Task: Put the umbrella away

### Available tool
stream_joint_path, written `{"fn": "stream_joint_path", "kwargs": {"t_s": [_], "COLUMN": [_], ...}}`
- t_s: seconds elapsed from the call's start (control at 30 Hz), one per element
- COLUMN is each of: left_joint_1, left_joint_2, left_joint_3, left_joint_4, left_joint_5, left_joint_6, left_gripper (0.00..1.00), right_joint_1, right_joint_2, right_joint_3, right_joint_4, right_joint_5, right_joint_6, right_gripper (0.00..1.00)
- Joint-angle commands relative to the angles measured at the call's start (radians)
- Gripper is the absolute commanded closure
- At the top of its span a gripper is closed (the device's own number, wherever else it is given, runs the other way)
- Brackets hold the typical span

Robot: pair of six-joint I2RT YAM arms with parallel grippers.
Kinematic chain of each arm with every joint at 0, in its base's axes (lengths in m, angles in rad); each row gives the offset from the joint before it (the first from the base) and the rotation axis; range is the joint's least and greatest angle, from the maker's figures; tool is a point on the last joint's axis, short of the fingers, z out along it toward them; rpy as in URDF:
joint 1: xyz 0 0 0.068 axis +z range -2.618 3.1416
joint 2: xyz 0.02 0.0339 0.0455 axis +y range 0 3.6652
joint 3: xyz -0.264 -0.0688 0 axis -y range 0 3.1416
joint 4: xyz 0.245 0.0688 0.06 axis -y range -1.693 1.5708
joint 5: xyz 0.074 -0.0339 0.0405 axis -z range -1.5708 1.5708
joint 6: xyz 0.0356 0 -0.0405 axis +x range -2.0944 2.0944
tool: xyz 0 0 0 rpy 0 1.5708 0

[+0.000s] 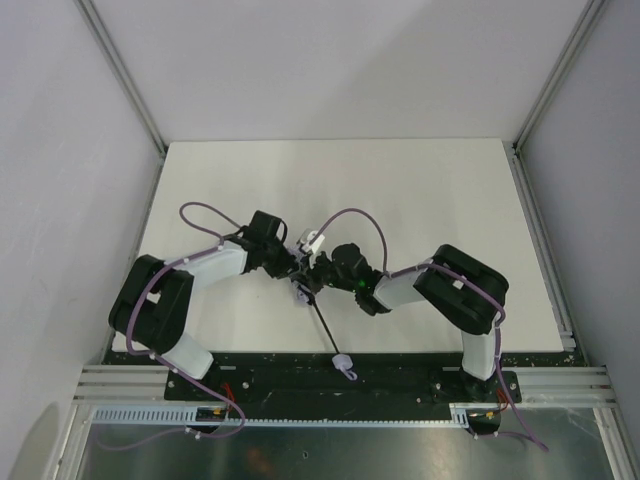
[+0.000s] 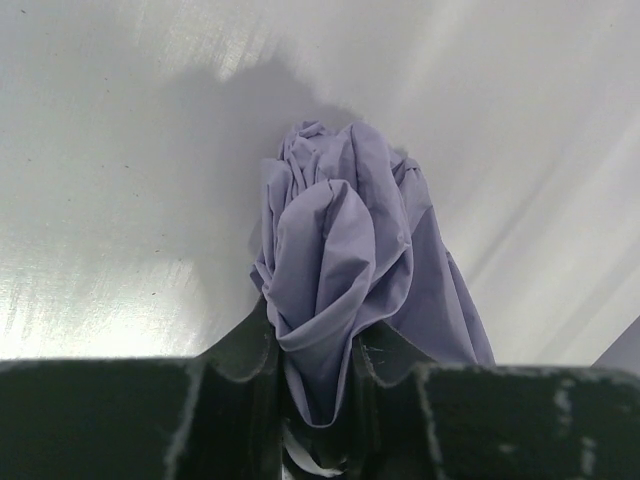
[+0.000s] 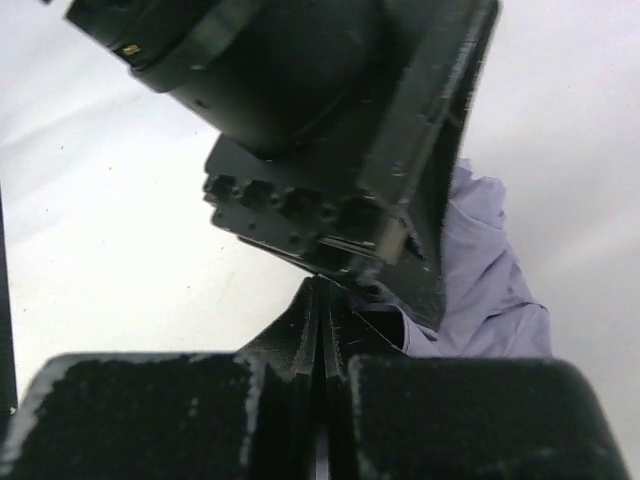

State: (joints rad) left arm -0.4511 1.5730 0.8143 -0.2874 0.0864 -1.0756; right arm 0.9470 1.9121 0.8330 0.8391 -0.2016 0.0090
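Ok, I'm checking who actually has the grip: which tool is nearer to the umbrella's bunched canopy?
Left. The left tool is clamped on the canopy fabric itself. The right tool is shut close beside the left tool, with the fabric off to its side.

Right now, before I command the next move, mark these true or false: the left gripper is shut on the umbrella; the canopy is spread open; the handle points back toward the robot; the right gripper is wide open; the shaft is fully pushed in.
1. The left gripper is shut on the umbrella. True.
2. The canopy is spread open. False: it is bunched into folds.
3. The handle points back toward the robot. True.
4. The right gripper is wide open. False: its fingers are pressed together.
5. The shaft is fully pushed in. False: a thin black length shows between canopy and handle.
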Motion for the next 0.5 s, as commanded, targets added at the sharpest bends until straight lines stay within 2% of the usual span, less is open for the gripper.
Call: {"fn": "stream_joint_path", "kwargs": {"t_s": [0.0, 0.1, 0.13, 0.23, 0.3, 0.47], "left_joint_1": [-0.001, -0.002, -0.002, 0.001, 0.003, 0.023], "left_joint_2": [0.038, 0.023, 0.016, -0.005, -0.025, -0.041], "left_joint_3": [-0.031, -0.033, -0.033, -0.034, -0.053, -0.158], "left_joint_4": [-0.283, -0.257, -0.246, -0.218, -0.185, 0.0], "left_joint_5": [0.038, 0.027, 0.024, 0.013, 0.012, 0.06], "left_joint_6": [0.014, 0.002, 0.0, 0.003, -0.002, -0.016], "left_gripper": [1.0, 0.98, 0.92, 0.59, 0.42, 0.2], "right_joint_1": [-0.127, -0.138, -0.137, -0.136, -0.136, -0.139], "right_joint_2": [0.057, 0.069, 0.07, 0.073, 0.078, 0.09], "right_joint_3": [-0.037, -0.057, -0.06, -0.063, -0.063, -0.063], "right_joint_4": [0.016, 0.038, 0.04, 0.048, 0.06, 0.083], "right_joint_5": [0.077, 0.039, 0.033, 0.019, 0.007, -0.019], "right_joint_6": [0.074, 0.107, 0.114, 0.127, 0.138, 0.164], "right_gripper": [1.0, 1.0, 1.0, 1.0, 1.0, 1.0]}}
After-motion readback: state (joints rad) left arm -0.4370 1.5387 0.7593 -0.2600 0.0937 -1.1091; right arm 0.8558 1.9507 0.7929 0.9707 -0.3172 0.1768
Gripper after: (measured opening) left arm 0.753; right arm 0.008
